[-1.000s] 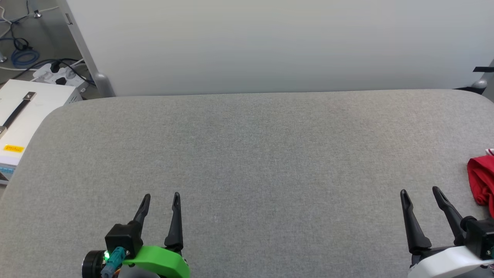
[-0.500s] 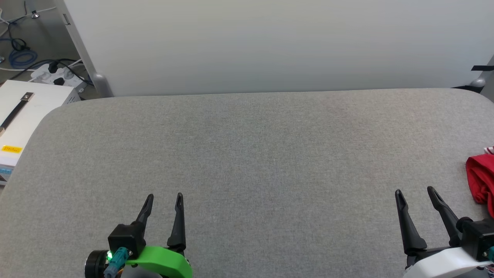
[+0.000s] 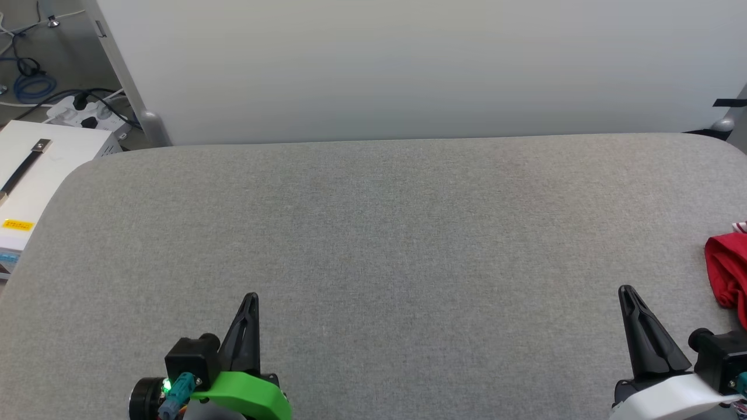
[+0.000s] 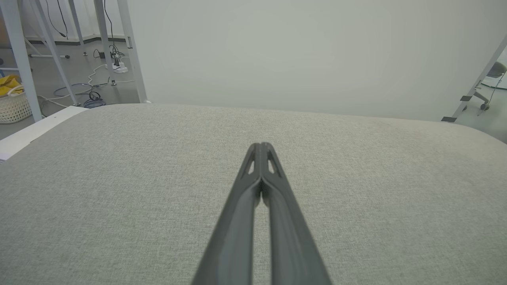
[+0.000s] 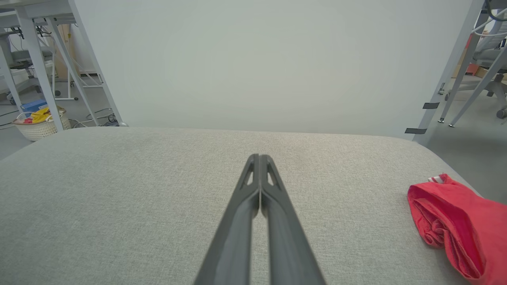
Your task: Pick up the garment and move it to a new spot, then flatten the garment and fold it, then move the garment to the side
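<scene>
Grey fabric-covered table (image 3: 373, 233), wide, with rounded corners.

Left claw (image 3: 250, 298): high over the near left part of the table. Its two dark fingers (image 4: 237, 221) are pressed together tip to tip with nothing between them.

Right claw (image 3: 627, 290): high over the near right part, likewise closed tight and empty.

Both claws point across the table toward the white panel (image 3: 408, 64) that stands behind its far edge.

Garment (image 5: 451, 221): red cloth, bunched and rolled into folds. It lies on the table at the right-hand end.
- It is off to the right of the right claw, near it but not touching, and well apart from the left claw.
- A bit of red-and-white striped trim shows at its far end.
- Part of it runs past the picture edge, so its full lie is hard to judge. It is probably a loose heap rather than spread flat.

Off the table's left side:
- white box (image 3: 35, 169) with a black strap
- power strip (image 3: 87, 114) beyond it, with cables (image 3: 35, 87)
- pale basket (image 5: 37, 124) farther back, with something yellow in it
</scene>
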